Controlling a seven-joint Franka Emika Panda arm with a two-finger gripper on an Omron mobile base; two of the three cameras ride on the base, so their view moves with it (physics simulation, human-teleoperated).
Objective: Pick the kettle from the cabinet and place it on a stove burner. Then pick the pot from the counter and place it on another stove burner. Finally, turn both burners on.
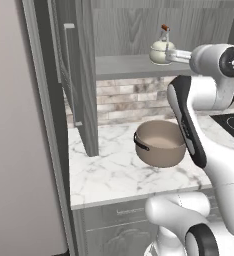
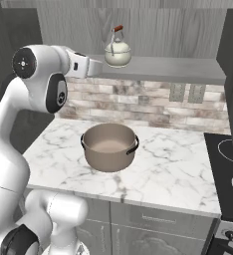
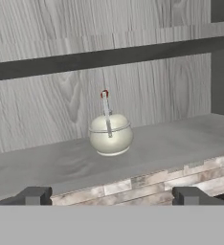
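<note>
The kettle is standing upright on the grey shelf of the cabinet. The fingers are spreading wide in front of it, released and not touching it. The pot is sitting below on the marble bench, beside the black cooktop.

Soft, even rendered light with no glare; the wide taupe-brown pot casts only a faint shadow on the white marble counter, the open cupboard's recess is dimmer, and all three views look slightly soft and low in detail
</note>
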